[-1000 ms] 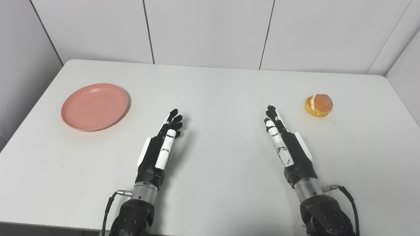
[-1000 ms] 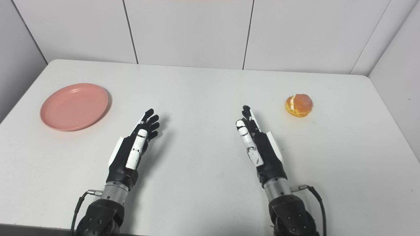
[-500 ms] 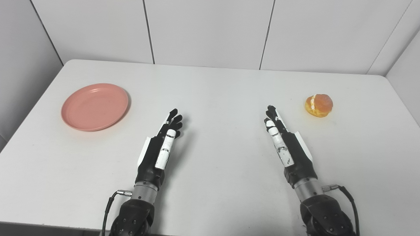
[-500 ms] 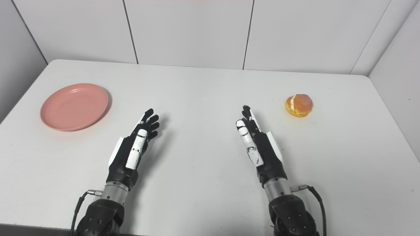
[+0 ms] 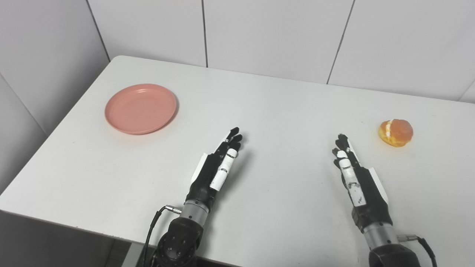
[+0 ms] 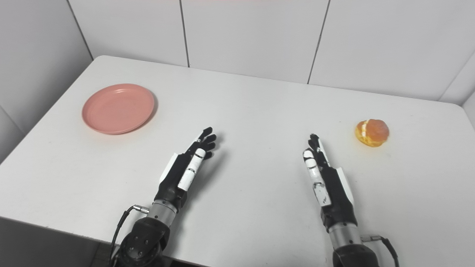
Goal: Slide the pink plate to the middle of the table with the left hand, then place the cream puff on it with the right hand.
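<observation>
A round pink plate (image 5: 141,108) lies flat at the far left of the white table (image 5: 282,111). The cream puff (image 5: 395,132), orange-brown with a white seam, sits at the far right. My left hand (image 5: 217,167) rests low over the middle of the table, open, fingers stretched forward, well to the right of the plate and holding nothing. My right hand (image 5: 357,177) is open too, edge-on, short of the cream puff and to its left. In the right eye view the plate (image 6: 118,108) and cream puff (image 6: 372,132) stand the same way.
White panelled walls (image 5: 267,33) close the table at the back and on the left. The table's near edge and left corner (image 5: 22,207) show at the lower left. A cable (image 5: 156,226) loops from my left wrist.
The whole picture has shifted: the camera turned left and tilted, so everything sits further right in frame. Plate, cream puff and both hands keep their places on the table.
</observation>
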### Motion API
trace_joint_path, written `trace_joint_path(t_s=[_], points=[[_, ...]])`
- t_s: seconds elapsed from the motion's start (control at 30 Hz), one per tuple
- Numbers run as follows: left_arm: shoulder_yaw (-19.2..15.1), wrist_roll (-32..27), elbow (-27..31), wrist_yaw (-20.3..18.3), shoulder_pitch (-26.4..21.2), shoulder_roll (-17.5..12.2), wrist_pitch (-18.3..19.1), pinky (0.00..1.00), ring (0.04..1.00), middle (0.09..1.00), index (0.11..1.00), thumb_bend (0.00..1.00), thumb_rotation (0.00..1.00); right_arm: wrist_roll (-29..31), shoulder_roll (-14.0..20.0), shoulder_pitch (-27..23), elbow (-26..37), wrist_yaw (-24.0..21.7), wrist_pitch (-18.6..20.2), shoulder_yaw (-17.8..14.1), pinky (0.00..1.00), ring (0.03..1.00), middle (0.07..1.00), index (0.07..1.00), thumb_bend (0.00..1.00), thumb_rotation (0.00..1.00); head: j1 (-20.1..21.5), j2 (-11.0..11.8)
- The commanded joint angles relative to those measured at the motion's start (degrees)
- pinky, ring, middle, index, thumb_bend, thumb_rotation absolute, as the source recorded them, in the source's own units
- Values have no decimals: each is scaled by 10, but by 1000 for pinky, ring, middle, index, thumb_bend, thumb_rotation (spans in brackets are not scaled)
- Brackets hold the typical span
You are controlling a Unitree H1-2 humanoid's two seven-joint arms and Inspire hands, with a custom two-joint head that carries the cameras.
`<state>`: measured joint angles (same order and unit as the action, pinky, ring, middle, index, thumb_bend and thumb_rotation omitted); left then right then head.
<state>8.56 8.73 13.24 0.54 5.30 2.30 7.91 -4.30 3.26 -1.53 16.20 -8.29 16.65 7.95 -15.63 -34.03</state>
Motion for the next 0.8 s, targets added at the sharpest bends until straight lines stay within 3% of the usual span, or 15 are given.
trace_joint_path(t_s=[0.0, 0.03, 0.17, 0.37, 0.77], points=[[8, 18, 5, 19, 25, 18, -29, 901, 919, 924, 915, 486, 999, 16, 1, -12, 8, -5, -38, -5, 990, 988, 1000, 1000, 145, 1000, -15, 10], [13, 24, -3, 24, 24, 22, -33, 889, 915, 921, 912, 483, 998, 22, 5, -11, 5, -7, -43, -8, 995, 993, 1000, 1000, 136, 1000, -41, 28], [28, 39, -21, 40, 21, 32, -43, 874, 915, 923, 912, 494, 1000, 42, 14, -9, -11, -14, -68, -17, 1000, 1000, 1000, 1000, 122, 1000, -83, 52], [40, 55, -50, 59, 13, 45, -54, 888, 923, 928, 919, 519, 1000, 66, 20, -10, -36, -23, -102, -27, 1000, 1000, 1000, 1000, 100, 1000, -109, 77], [50, 78, -75, 67, 7, 49, -82, 904, 939, 940, 937, 546, 1000, 91, 21, -13, -36, -29, -91, -32, 1000, 1000, 1000, 1000, 19, 1000, -125, 89]])
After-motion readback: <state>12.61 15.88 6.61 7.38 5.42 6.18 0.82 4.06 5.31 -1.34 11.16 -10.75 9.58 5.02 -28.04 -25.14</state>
